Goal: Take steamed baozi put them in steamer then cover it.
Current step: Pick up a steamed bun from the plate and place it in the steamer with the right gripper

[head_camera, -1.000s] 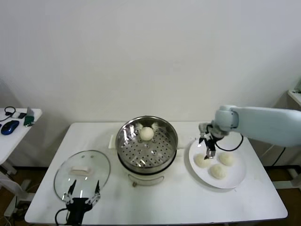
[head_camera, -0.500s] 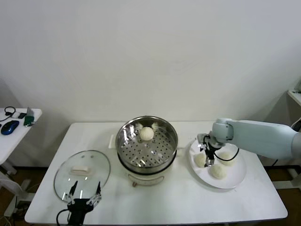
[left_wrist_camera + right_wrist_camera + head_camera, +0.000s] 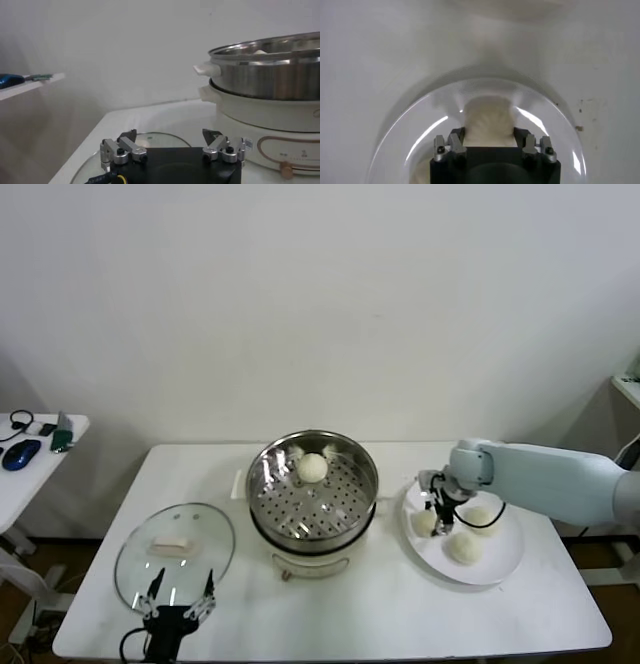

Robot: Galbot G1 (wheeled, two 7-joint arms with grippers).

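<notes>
One baozi (image 3: pixel 312 467) lies on the perforated tray of the steamer (image 3: pixel 262 484) at the table's middle. Three more sit on a white plate (image 3: pixel 497 569) to the right: the leftmost baozi (image 3: pixel 424 524), one behind (image 3: pixel 481 518) and one in front (image 3: pixel 464 548). My right gripper (image 3: pixel 437 519) is down on the plate, its jaws pressed against both sides of the leftmost baozi (image 3: pixel 489 120), as the right wrist view (image 3: pixel 489 135) shows. The cover (image 3: pixel 175 549) lies flat at the front left. My left gripper (image 3: pixel 180 594) is parked open at its near edge.
The steamer (image 3: pixel 270 75) stands tall beside the parked left gripper (image 3: pixel 170 137), with the cover (image 3: pixel 160 140) under that gripper's fingers. A side table with a blue mouse (image 3: pixel 20 454) stands at the far left. The plate's rim (image 3: pixel 420 140) curves round the right gripper.
My right gripper has come down from above the plate onto the leftmost baozi and its jaws now press the bun's sides. The left arm has not moved.
</notes>
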